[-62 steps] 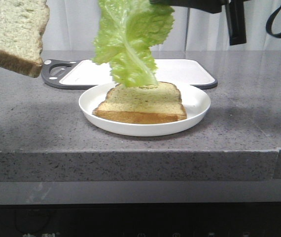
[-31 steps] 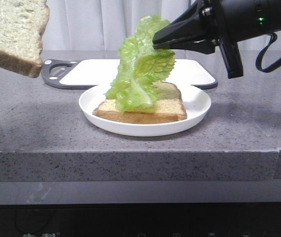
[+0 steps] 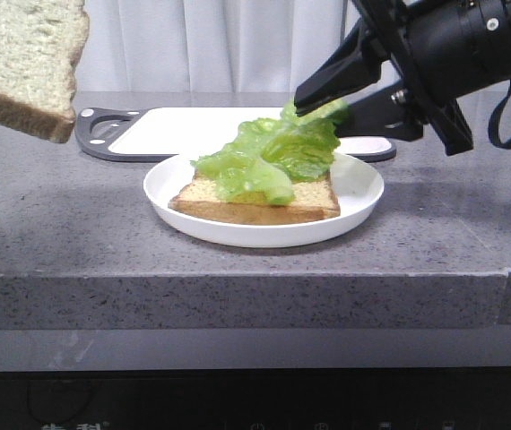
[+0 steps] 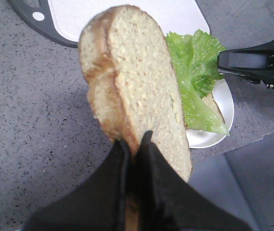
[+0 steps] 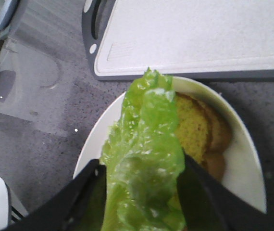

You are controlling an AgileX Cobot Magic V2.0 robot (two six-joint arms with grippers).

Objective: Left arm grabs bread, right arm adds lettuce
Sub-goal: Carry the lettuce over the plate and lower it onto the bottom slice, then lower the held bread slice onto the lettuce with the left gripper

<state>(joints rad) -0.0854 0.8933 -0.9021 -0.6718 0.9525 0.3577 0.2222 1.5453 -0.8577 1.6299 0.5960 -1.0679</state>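
Observation:
The bread (image 3: 22, 63), a thick speckled slice with brown crust, hangs high at the far left of the front view. My left gripper (image 4: 133, 139) is shut on its upper end. The crinkled green lettuce (image 3: 269, 157) lies draped over a flatter golden slice (image 3: 264, 204) on the white plate (image 3: 363, 193). My right gripper (image 3: 323, 109) hovers at the leaf's right end with its jaws spread; in the right wrist view the lettuce (image 5: 144, 144) lies between its parted fingers (image 5: 94, 192). The left wrist view also shows the lettuce (image 4: 194, 72).
A white cutting board with a dark grey rim (image 3: 184, 130) lies just behind the plate. The grey speckled counter's front edge (image 3: 238, 273) runs close in front of the plate. The right arm's black body (image 3: 471, 45) fills the upper right.
The right gripper has come down and to the right, laying the hanging lettuce flat onto the slice on the plate, and its jaws have spread. The held bread has stayed put.

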